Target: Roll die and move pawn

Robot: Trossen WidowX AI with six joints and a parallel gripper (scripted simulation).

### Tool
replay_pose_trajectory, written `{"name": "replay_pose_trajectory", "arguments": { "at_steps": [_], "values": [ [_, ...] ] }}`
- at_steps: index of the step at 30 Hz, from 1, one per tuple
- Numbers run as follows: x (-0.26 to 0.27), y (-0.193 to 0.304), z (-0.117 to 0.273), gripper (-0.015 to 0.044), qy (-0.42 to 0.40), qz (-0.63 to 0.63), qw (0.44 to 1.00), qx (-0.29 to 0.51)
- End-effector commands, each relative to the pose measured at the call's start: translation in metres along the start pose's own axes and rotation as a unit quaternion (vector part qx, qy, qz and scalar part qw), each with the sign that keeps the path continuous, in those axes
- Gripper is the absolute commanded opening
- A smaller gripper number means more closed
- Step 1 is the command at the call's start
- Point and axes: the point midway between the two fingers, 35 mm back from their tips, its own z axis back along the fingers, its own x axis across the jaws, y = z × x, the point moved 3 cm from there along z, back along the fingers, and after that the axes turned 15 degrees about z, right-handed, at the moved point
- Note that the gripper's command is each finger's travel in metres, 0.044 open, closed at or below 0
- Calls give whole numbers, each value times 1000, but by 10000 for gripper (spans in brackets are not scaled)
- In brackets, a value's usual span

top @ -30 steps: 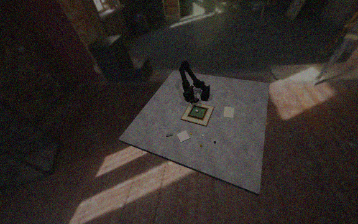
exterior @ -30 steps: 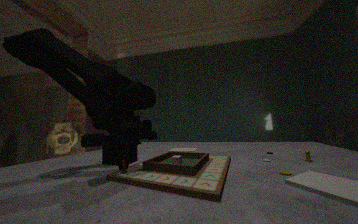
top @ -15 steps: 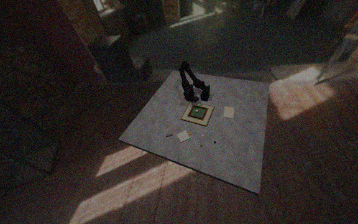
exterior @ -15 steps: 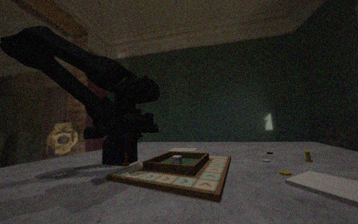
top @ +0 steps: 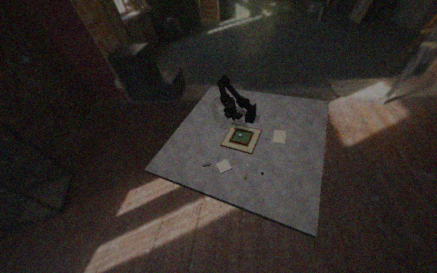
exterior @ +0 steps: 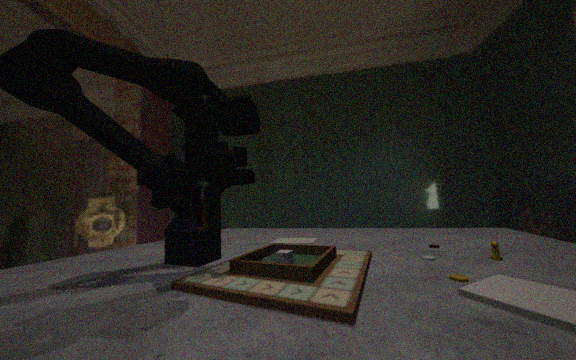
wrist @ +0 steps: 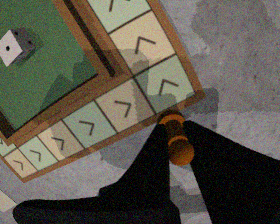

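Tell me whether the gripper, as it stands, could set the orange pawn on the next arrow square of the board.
Probably yes. The black gripper is shut on the orange wooden pawn at the square board's corner; the neighbouring pale arrow squares look bare, and only the raised brown tray wall lies inward.

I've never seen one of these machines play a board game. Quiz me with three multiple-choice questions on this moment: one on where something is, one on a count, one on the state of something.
1. Where is the die?
A. In the green tray
B. On an arrow square
C. Off the board

2. How many pips show on the die's top?
A. One
B. Four
C. Six

3. What is the claw doing?
A. Open, holding nothing
B. Shut on the orange pawn
C. Shut on the die

Answers: A, the die rests on the green floor; A, a single dot shows; B, the pawn sits pinched between the dark fingers.
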Motion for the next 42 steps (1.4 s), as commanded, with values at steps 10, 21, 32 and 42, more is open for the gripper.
{"name": "replay_pose_trajectory", "arguments": {
  "at_steps": [10,21,32,42],
  "values": [
    [-9,7,50,0,15,-3,1000,-3],
    [1,-15,19,0,8,-3,1000,-4],
    [2,-37,-25,0,15,-4,1000,-5],
    [2,-39,-44,0,15,-5,1000,-5]
  ]
}}
